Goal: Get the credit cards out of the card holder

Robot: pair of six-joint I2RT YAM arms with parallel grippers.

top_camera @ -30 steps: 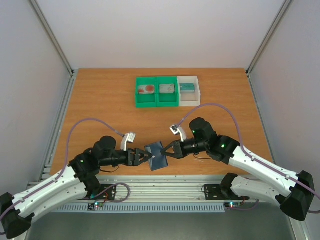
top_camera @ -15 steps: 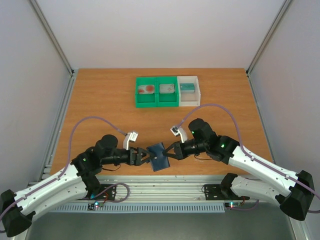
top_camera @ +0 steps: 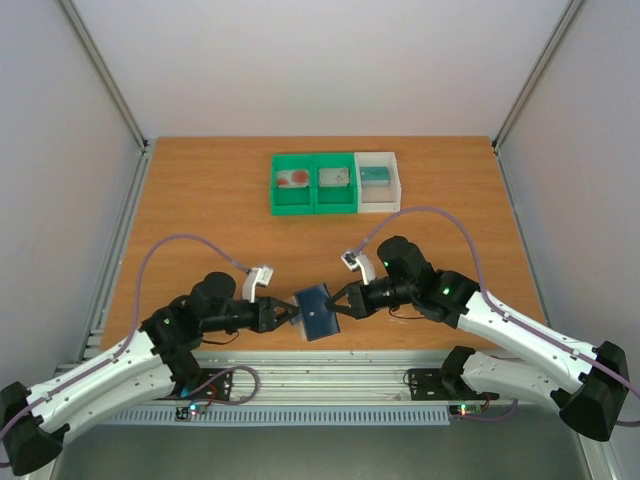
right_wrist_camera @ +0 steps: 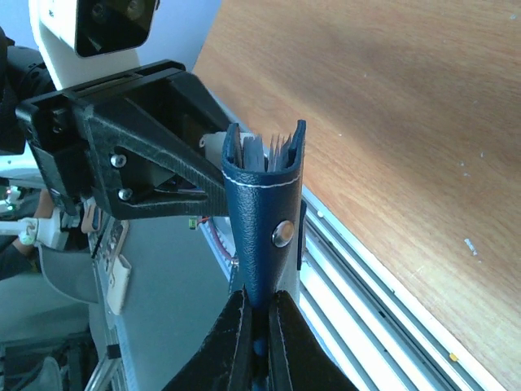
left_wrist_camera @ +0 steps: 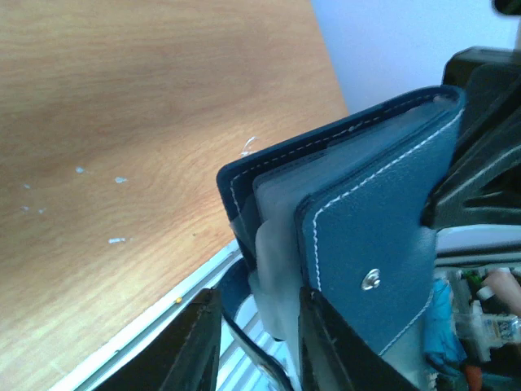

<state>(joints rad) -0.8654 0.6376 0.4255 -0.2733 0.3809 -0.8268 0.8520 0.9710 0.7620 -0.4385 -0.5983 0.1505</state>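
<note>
Card holder (top_camera: pixel 318 312): in the air over the table's (top_camera: pixel 220 210) near edge, between both hands, leaves slightly fanned.
Right hand (top_camera: pixel 338 305): clamped on the holder's edge near its snap.
Left hand (top_camera: pixel 291 314): narrow, with fingers (left_wrist_camera: pixel 195 346) on either side of the clear inner sleeves. I cannot tell whether it pinches them.

My left pincer (top_camera: pixel 292 314) has closed in. A second ago its fingers stood spread just short of the card holder (top_camera: pixel 319 311), and half a second ago they were still open. Now they have narrowed onto its left edge. In the left wrist view the fingers (left_wrist_camera: pixel 192 346) sit snug on either side of the back panel (left_wrist_camera: pixel 236 191) and the pale sleeves (left_wrist_camera: pixel 273 269). The card holder itself has turned a little, its face darker and squarer to the top camera than before, and has shifted slightly toward the right arm.
</note>
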